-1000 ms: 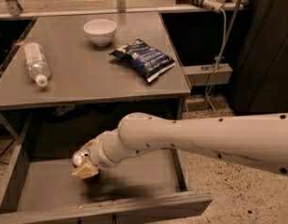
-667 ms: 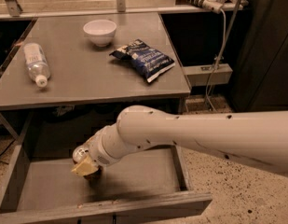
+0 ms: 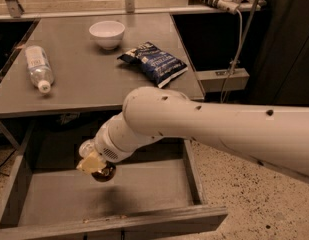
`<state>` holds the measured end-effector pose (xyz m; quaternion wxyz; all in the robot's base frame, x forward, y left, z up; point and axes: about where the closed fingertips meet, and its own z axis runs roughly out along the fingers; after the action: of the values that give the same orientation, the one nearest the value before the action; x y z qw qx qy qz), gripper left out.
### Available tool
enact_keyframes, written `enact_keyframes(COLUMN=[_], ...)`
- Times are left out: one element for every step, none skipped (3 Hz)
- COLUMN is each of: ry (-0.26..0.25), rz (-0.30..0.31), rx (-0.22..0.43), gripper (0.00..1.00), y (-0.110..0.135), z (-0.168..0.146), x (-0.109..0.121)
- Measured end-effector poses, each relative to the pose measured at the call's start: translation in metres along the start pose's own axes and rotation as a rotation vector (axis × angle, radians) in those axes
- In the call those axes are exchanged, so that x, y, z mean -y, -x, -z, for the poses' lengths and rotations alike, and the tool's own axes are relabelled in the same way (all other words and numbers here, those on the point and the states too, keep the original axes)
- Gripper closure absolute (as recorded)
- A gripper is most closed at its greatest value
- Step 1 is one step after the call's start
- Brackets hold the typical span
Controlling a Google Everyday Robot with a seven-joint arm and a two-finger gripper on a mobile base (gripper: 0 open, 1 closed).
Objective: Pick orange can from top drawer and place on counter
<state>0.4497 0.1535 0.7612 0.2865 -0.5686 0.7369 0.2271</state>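
Observation:
The top drawer (image 3: 149, 191) is pulled open below the counter (image 3: 89, 86). My gripper (image 3: 94, 165) hangs over the left middle of the drawer, at the end of the big white arm that crosses from the right. Its pale fingers (image 3: 88, 163) are closed on the orange can (image 3: 105, 173), which shows as a small dark brownish round shape just beneath them. The can is held a little above the drawer floor, with a shadow under it. Most of the can is hidden by the fingers and wrist.
On the counter lie a clear plastic water bottle (image 3: 38, 66) at the left, a white bowl (image 3: 107, 33) at the back and a dark blue chip bag (image 3: 154, 61) near the right edge. A power strip and cables (image 3: 229, 1) are at the back right. Speckled floor lies to the right.
The gripper and wrist have risen a little above the drawer floor with the can in them, and the arm's elbow has swung up closer to the counter edge.

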Motion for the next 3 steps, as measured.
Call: enact_keyframes(ry=[-0.044,-0.048,-0.119], rz=[0.01,0.013,0.04], rx=[0.024,0.024,0.064], gripper=[1.0,1.0,1.0], y=[0.021,0.022,0.046], z=[0.031,0.032,0.066], x=[0.017,0.017,0.025])
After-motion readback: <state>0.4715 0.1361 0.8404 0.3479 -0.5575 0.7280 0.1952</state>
